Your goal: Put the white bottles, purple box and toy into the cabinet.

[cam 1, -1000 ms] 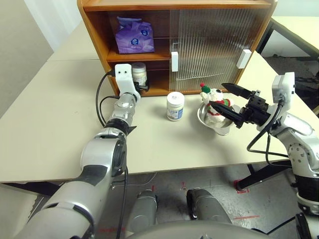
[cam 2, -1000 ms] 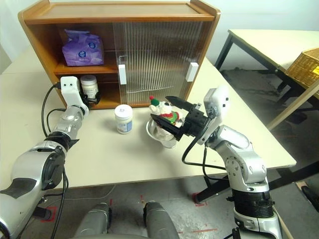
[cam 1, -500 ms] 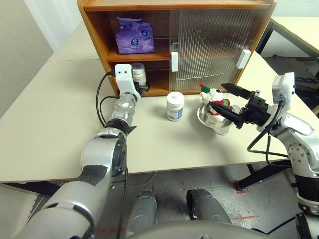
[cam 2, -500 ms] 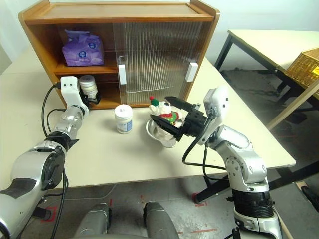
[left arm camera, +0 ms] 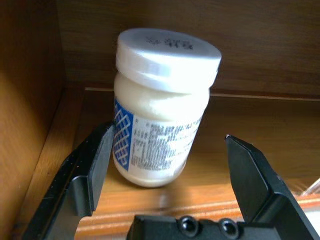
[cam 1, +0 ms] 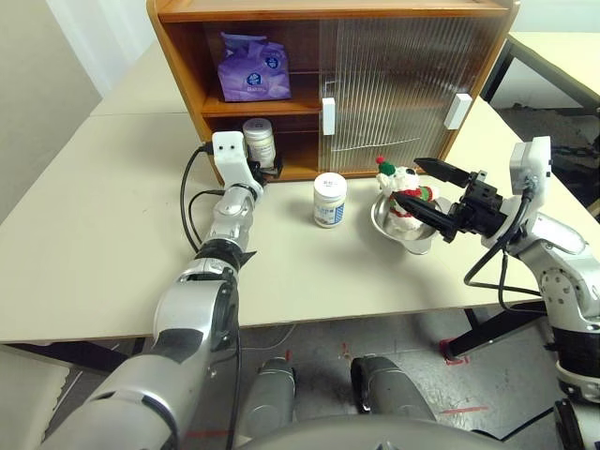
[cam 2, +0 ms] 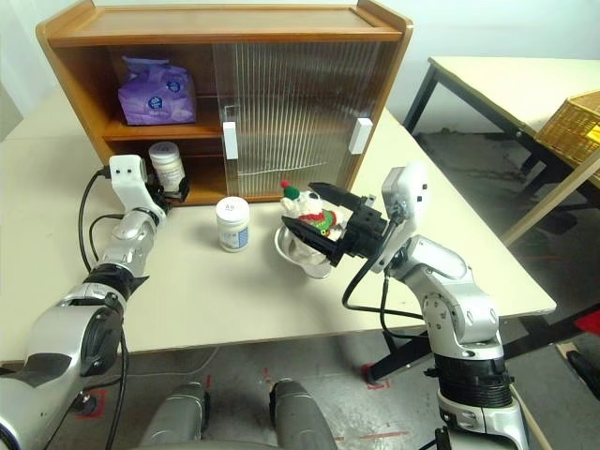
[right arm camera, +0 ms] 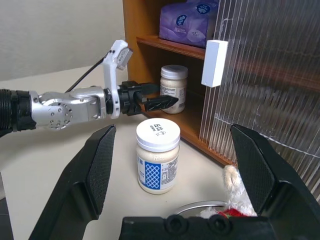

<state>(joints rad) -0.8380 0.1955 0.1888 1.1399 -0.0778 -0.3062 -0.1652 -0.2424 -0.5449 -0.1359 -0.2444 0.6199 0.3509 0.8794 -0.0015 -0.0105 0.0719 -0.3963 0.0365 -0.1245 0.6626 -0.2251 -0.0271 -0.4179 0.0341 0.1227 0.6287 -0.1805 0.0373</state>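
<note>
My left fingers (left arm camera: 90, 180) are wide apart, with nothing held between them. They point into the bottom shelf of the cabinet (cam 1: 178, 56), and one white bottle (left arm camera: 162, 107) stands upright on that shelf between them. I cannot tell if the fingers touch it. In my head view that left gripper (cam 1: 266, 169) sits at the open left side of the cabinet, right by the bottle.

My right fingers (right arm camera: 97, 165) are wide apart too, and they hold nothing. The right gripper (cam 1: 433, 192) hangs in the air over the desk (cam 1: 94, 234), just beside the toy (cam 1: 403, 192). The toy sits in a shiny bowl (cam 1: 398, 232) on the desk, in front of the closed ribbed doors.

The second white bottle (cam 1: 330, 199) stands upright on the desk, between the cabinet's open side and the bowl.

The purple box (cam 1: 251, 66) is on the top shelf, on the left.
</note>
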